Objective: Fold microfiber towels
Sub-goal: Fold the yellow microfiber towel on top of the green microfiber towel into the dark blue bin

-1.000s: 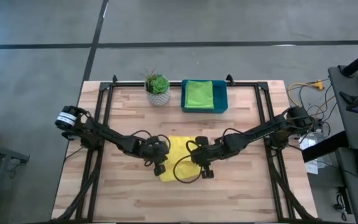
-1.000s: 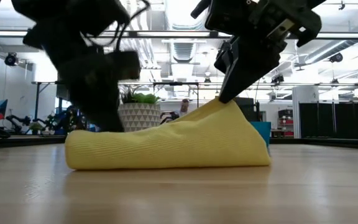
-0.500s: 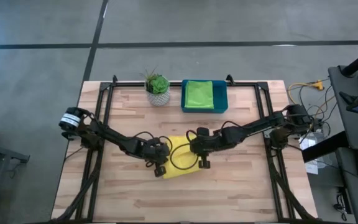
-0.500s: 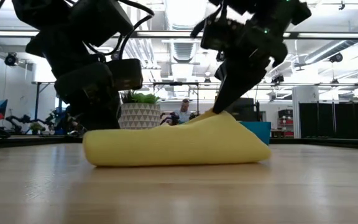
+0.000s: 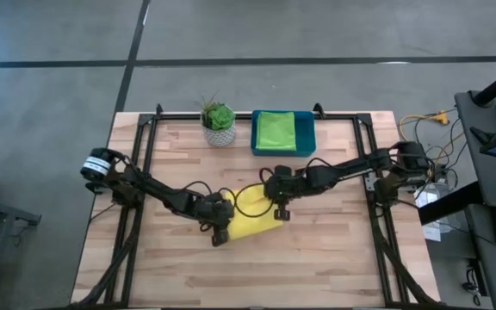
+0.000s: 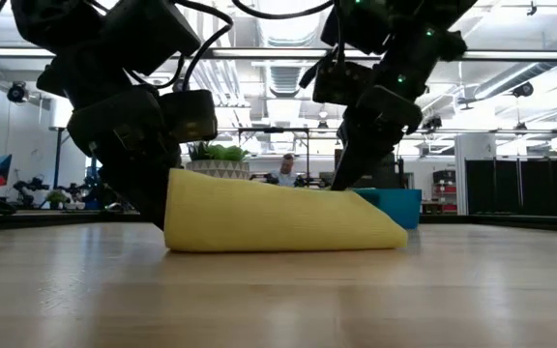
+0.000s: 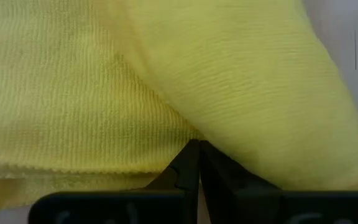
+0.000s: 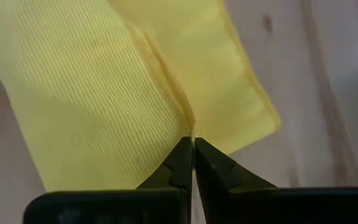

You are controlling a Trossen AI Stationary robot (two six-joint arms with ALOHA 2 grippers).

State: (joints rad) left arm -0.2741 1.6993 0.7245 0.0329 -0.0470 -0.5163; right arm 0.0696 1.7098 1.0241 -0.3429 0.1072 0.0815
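A yellow microfiber towel (image 5: pixel 252 217) lies folded over on the wooden table between my two grippers; it also shows in the low view (image 6: pixel 278 217). My left gripper (image 5: pixel 220 231) is shut on its near left end. My right gripper (image 5: pixel 280 209) is shut on its right end. A light green towel (image 5: pixel 275 129) lies folded in the teal-blue tray (image 5: pixel 308 142) at the far edge. The blue and teal towels are out of view. My left gripper pinches the yellow towel's left end (image 7: pixel 191 134) between its two fingers, beside a rounded fold. It holds that end low (image 6: pixel 177 179), and the towel's underside rests on the table. My right gripper pinches hemmed edges of the towel (image 8: pixel 190 127) between its two fingers, where two layers meet. The fingers slant down from above (image 6: pixel 346 179). That end is raised, and the towel slopes down to the table (image 6: pixel 395 237).
A small potted plant (image 5: pixel 219 122) stands at the far edge, left of the tray. A black frame (image 5: pixel 145 146) runs along the table's sides. Bare wood lies along the near edge (image 5: pixel 257 275). A person shows far off in the room (image 6: pixel 285 169).
My right gripper has gone toward the far edge and slightly left, and down, carrying its end of the towel over the rest. The towel's left end has come down, and the towel is now narrower.
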